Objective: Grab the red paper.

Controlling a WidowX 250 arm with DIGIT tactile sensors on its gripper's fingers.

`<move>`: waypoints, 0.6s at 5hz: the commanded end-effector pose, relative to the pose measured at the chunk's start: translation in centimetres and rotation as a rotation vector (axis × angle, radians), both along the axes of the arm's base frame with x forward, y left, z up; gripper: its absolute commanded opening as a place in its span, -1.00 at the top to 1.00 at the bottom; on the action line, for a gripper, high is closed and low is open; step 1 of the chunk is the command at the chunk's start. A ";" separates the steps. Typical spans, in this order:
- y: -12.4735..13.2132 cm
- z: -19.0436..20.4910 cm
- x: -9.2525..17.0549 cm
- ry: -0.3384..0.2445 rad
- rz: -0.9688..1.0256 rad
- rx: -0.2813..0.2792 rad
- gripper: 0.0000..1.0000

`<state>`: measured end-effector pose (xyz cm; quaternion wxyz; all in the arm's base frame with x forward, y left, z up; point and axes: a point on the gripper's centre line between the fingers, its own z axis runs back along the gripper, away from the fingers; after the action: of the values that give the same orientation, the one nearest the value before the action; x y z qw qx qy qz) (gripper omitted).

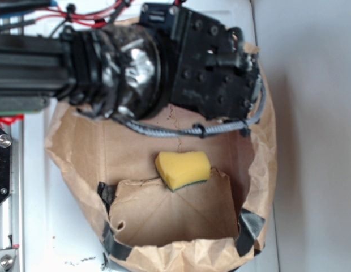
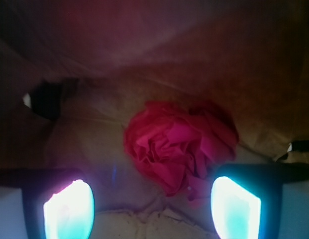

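Observation:
The red paper (image 2: 180, 146) is a crumpled bright red ball with rose-like folds, lying on the brown paper floor of a bag. It shows only in the wrist view, just ahead of my gripper (image 2: 152, 206), a little to the right of centre. The two fingertips (image 2: 69, 209) glow pale blue-white and stand wide apart with nothing between them. The lower right edge of the paper lies close to the right fingertip. In the exterior view the black arm and wrist (image 1: 181, 62) reach into the bag (image 1: 267, 141) and hide both the paper and the fingers.
A yellow sponge (image 1: 183, 169) with a green underside lies on the bag's floor, nearer the front. The brown bag's crumpled walls ring the work area, with black tape (image 1: 250, 229) at the front corners. A metal rail (image 1: 5, 192) runs at left.

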<state>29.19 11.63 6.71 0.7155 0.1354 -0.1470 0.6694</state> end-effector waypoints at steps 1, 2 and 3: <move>1.7 2.2 -2.1 -0.098 0.014 -0.013 -1.00; 1.8 1.6 -2.0 -0.111 0.024 -0.002 -1.00; 2.3 1.0 -1.6 -0.108 0.035 0.026 -1.00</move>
<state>28.35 12.41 5.95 0.7115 0.1148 -0.1738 0.6711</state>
